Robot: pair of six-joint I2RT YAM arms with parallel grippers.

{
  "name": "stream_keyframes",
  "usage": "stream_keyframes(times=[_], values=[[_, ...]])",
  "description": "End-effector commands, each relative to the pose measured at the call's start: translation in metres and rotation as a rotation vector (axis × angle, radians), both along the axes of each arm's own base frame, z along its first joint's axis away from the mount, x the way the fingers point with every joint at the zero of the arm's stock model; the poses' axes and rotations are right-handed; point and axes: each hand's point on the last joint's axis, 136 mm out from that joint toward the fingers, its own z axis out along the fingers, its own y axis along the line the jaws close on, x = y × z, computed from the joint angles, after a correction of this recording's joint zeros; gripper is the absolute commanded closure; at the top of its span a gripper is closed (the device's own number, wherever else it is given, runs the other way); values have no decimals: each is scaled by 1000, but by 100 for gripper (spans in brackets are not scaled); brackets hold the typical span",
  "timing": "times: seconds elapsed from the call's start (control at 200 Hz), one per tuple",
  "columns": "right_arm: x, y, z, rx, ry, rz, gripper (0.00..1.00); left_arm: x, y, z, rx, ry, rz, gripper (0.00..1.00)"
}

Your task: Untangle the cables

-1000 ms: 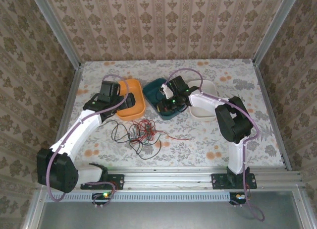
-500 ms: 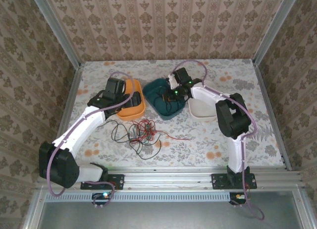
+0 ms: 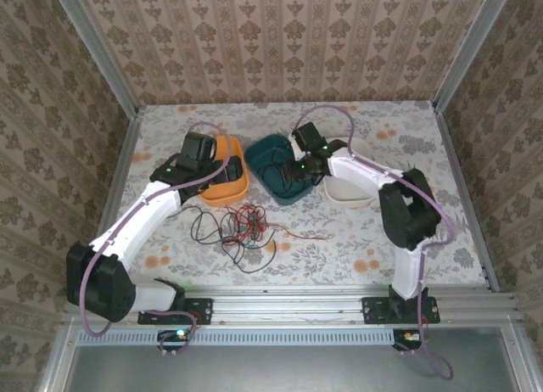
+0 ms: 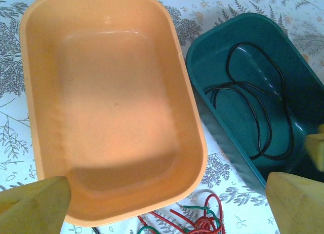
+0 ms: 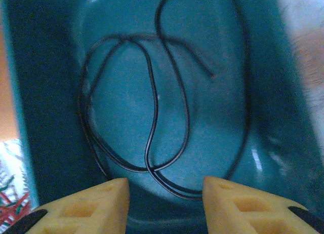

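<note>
Your left gripper (image 4: 167, 206) hangs over the near end of the orange plastic tub (image 4: 111, 107). Its two yellow fingers are spread wide apart, with nothing between them. The orange tub has nothing in it.

Your right gripper (image 5: 164, 203) points down into the dark teal plastic tub (image 3: 265, 154), which sits just beside the orange one. Its fingers are parted with a gap between them, and they pinch nothing. Below them, one thin black cable (image 5: 154, 105) lies in loose loops on the bottom of the teal tub.

A white tub (image 3: 348, 193) sits on the other side of the teal tub, partly under your right arm.

The other cables, thin red, green and black ones (image 3: 242, 226), lie in a messy knot on the flowery worktop (image 3: 356, 239), just in front of the orange tub. One red end trails off to the right.
</note>
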Motion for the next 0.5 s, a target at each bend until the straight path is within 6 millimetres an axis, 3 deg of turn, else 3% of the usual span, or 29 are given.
stream_keyframes(times=[0.0, 0.14, 0.3, 0.495], values=[[6, -23, 36, -50, -130, -64, 55, -2, 9, -11, -7, 59, 43, 0], [4, -58, 33, -99, -99, -185, 54, 0, 8, -24, -13, 99, 33, 0], [6, -89, 12, -127, -14, -296, 54, 9, -7, -39, -4, 151, -37, 0], [20, -101, -13, 62, 96, -406, 54, 33, -25, -55, 22, 205, -93, 0]])
